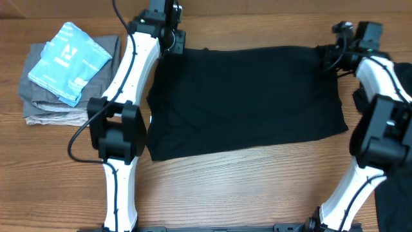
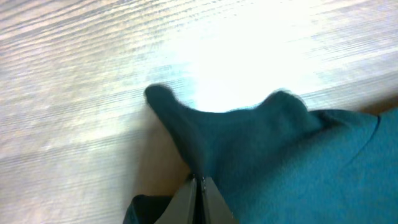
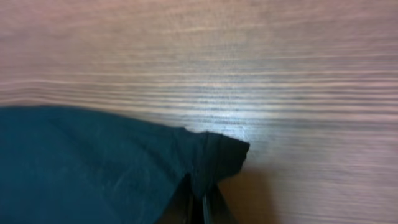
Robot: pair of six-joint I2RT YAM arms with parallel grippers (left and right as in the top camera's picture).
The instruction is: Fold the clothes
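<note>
Across the middle of the desk [image 1: 244, 187], a black garment [image 1: 244, 103] lies spread flat. The left end effector [image 2: 200, 182] and right end effector [image 3: 200, 190] are each clamped tight on a far corner. The first fold looks ready to begin. The next move likely calls for lifting both corners evenly and carrying them toward the near hem.

Only one thing carried any print: the light-blue plastic packet [image 1: 69, 61]. It lay on the grey stack [image 1: 45, 106], well apart from the jaws of the left gripper [image 1: 171, 46], off to their left. Its white marks were too small to read. No other lettering, label or number was legible.
</note>
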